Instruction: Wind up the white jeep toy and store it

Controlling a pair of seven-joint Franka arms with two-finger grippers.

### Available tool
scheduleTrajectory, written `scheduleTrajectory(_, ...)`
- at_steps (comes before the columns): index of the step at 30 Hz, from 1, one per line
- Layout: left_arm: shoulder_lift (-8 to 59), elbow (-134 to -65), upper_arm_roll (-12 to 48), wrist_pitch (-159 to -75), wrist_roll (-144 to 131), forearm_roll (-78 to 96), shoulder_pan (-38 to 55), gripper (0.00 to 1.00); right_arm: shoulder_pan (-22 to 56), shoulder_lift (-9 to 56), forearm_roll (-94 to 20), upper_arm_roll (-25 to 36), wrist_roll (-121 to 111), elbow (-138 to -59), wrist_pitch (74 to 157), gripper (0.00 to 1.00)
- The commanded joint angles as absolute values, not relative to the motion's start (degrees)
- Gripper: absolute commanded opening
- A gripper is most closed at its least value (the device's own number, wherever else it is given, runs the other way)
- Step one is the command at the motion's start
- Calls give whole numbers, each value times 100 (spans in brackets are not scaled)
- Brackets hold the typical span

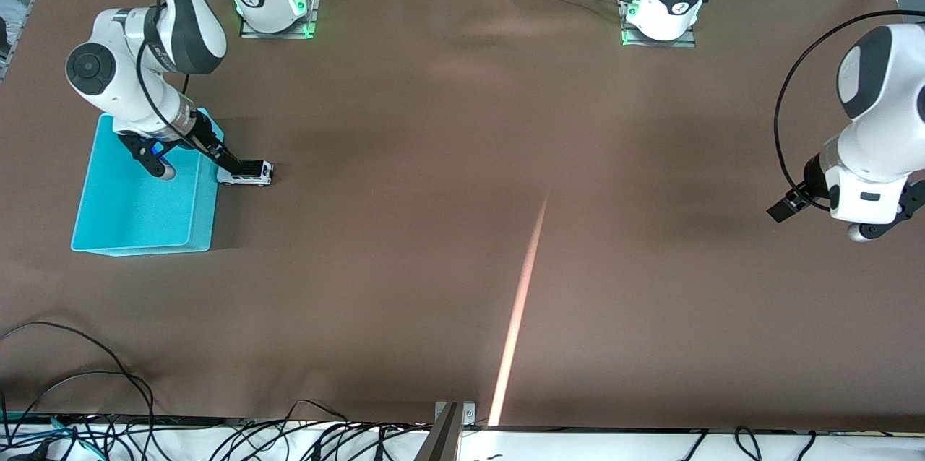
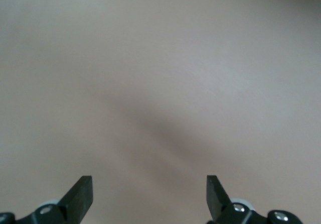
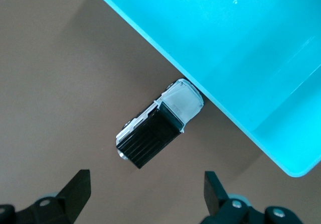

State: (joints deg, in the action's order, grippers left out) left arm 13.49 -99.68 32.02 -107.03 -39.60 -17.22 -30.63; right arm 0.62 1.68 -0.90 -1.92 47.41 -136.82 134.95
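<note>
Cyan bin (image 1: pixel 144 201): sits on the brown tabletop (image 1: pixel 462 230) at the right arm's end, around nine o'clock in the front view; open at the top, nothing seen inside it in the right wrist view (image 3: pixel 251 48).

Right tool (image 1: pixel 195 161): hangs low above the toy, one finger over the tabletop on each side of it; its fingers (image 3: pixel 75 191) are spread wide and grip nothing (image 3: pixel 145 194).

White jeep toy (image 1: pixel 247 173): stands on its wheels on the tabletop, outside the bin, just beside the bin wall that faces the table's middle; from the bin's centre it lies at about three o'clock in the front view. The right wrist view shows its white nose touching or nearly touching the bin's wall and its black ribbed roof (image 3: pixel 150 136) pointing away from it.

Light streak (image 1: pixel 517 316): a pale slanted band on the tabletop, near six o'clock in the front view.

Left tool (image 1: pixel 820 219): waits in the air over bare tabletop at the left arm's end, about three o'clock; its fingers (image 2: pixel 80 196) are wide apart with nothing between them (image 2: pixel 149 196).
</note>
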Motion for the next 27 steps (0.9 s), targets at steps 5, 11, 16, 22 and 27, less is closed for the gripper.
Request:
scheduleTrajectory(5, 1362, -9431, 3226, -10345, -2769, -1152, -3059, 100, 35, 298, -141, -185, 5765, -14273, 14607, 100)
scheduleTrajectory(11, 1362, -9124, 3226, -10029, -2611, -1134, -3050, 100, 35, 474, -141, -185, 6318, -14291, 14809, 100)
scheduleTrajectory(16, 1397, -8790, 3217, -9721, -2610, -914, -3059, 100, 35, 571, -149, -158, 6556, -14405, 14958, 100)
scheduleTrajectory(22, 1389, -8587, 3252, -9475, -2479, -905, -3024, 100, 35, 835, -149, -105, 6846, -14432, 15345, 100)
scheduleTrajectory(27, 1389, -8446, 3261, -9457, -2329, -993, -2918, 100, 35, 1010, -158, -88, 6908, -14432, 15503, 100)
